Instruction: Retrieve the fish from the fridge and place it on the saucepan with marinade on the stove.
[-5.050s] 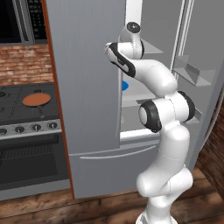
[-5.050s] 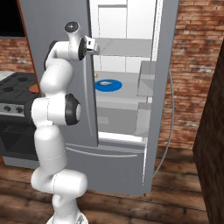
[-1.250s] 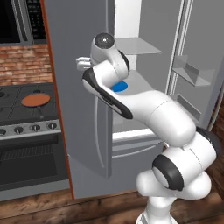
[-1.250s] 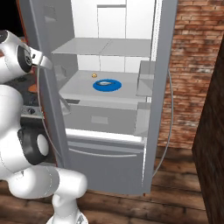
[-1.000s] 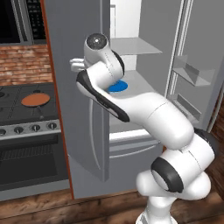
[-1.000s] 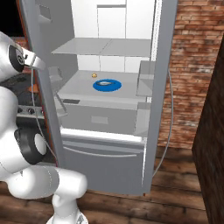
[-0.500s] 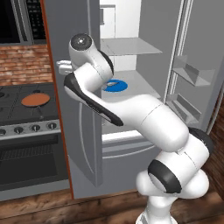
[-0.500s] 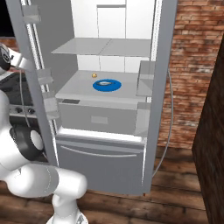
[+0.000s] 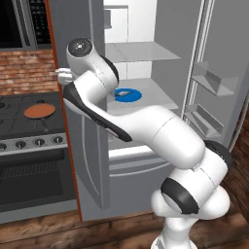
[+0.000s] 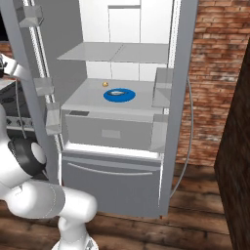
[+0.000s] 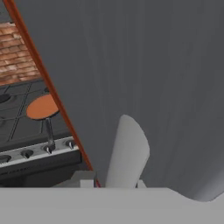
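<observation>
Fridge (image 10: pixel 122 161) with both doors swung wide; arm reaching across to the left door (image 9: pixel 80 146). The gripper (image 9: pixel 62 75) sat at that door's outer face, its jaws standing apart; in the hand view a pale grey bar, apparently the door handle (image 11: pixel 127 153), rose just above the fingertips, though whether it was actually clasped could not be told.

The fish (image 10: pixel 117 93) lay on the blue plate (image 10: pixel 131 95) on the white shelf above the drawer, with a tiny yellow lump (image 10: pixel 104 84) just beside the plate. Its long axis ran roughly left to right across the shelf as seen from the right base view; head and tail could not be distinguished.

Judged by its slim form, the fish would be light, probably slick and narrow, best pinched across its middle, jaws set crosswise to its length.

The saucepan (image 9: pixel 40 112) with marinade (image 9: pixel 39 111) stood on the stove (image 9: pixel 29 141), left of the fridge.
</observation>
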Available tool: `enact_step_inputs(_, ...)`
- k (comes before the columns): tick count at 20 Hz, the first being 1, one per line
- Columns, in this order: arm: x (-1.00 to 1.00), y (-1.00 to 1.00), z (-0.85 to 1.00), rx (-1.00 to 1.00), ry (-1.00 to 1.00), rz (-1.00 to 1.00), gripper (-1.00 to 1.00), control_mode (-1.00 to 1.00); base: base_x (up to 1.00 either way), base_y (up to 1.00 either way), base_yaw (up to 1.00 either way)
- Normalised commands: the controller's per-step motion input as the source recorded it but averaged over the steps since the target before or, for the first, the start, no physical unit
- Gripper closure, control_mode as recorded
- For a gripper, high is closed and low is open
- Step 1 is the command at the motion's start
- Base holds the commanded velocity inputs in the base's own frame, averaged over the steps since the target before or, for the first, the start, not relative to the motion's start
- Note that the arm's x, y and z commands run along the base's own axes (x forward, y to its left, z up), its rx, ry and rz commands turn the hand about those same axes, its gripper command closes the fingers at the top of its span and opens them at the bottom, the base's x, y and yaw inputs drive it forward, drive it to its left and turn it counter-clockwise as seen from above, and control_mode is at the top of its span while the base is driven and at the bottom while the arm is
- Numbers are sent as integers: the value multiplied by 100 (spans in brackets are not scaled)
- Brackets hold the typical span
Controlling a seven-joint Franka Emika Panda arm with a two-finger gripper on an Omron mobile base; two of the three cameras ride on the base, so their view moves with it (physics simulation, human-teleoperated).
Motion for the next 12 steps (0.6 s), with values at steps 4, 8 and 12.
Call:
enact_step_inputs(4,0,0,0,0,0,0,-100,-100,0,0,0)
enact_step_inputs(8,0,0,0,0,0,0,-100,-100,0,0,0)
enact_step_inputs(12,-2,0,0,0,0,0,-100,-100,0,0,0)
